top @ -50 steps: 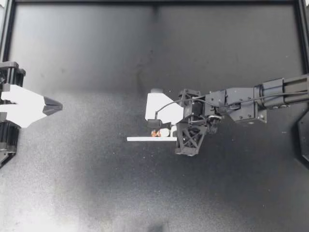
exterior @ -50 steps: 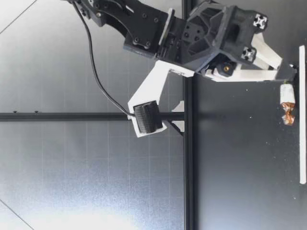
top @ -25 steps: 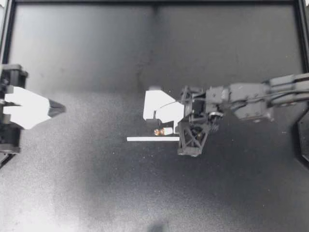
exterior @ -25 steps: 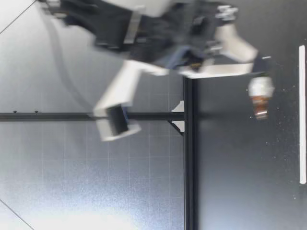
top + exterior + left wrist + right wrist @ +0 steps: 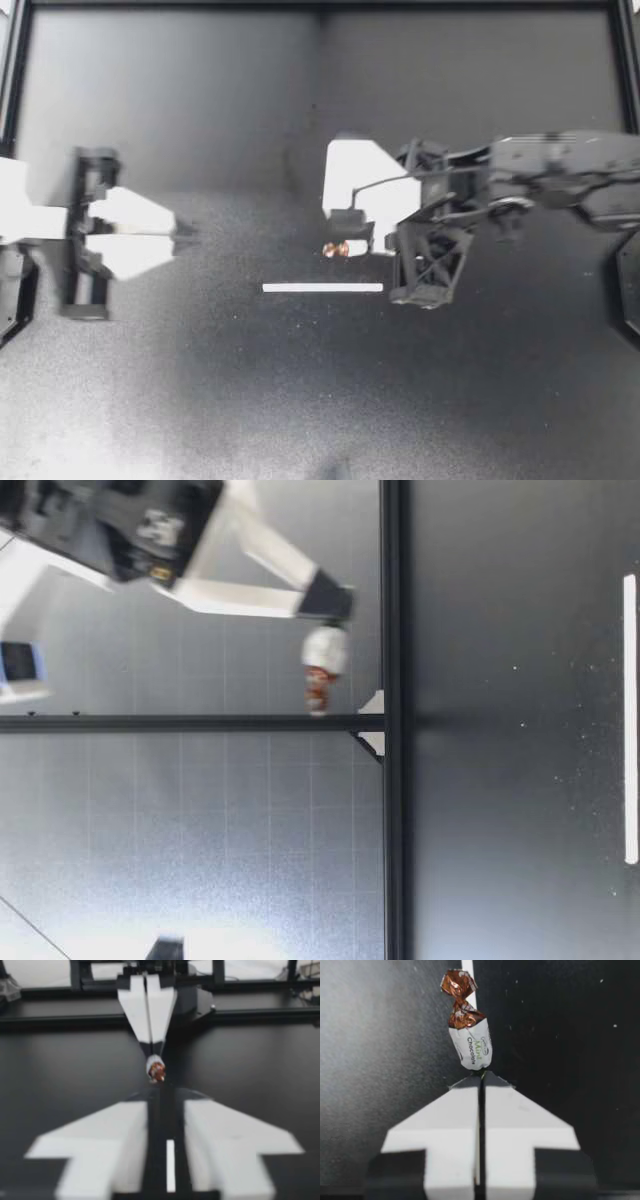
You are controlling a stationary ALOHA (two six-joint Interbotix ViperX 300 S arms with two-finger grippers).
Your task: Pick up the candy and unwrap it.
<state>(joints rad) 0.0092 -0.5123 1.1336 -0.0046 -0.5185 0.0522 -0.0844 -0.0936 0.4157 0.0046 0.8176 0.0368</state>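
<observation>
White-and-brown candy (image 5: 335,249) at tip of right end effector (image 5: 350,244)

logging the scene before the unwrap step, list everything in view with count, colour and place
candy: 1, white wrapper with a brown twisted end, in the air above the table, gripped at its other end
strip: 1, white, lying flat near the middle of the table
table: 1, black, under everything
frame rails: several, black, bordering the table
right arm: 1, black with white jaws, reaching in to mid-table, jaws shut on the candy
left arm: 1, black with white jaws, at its own side of the table, jaws slightly apart and empty, pointing toward the candy
</observation>
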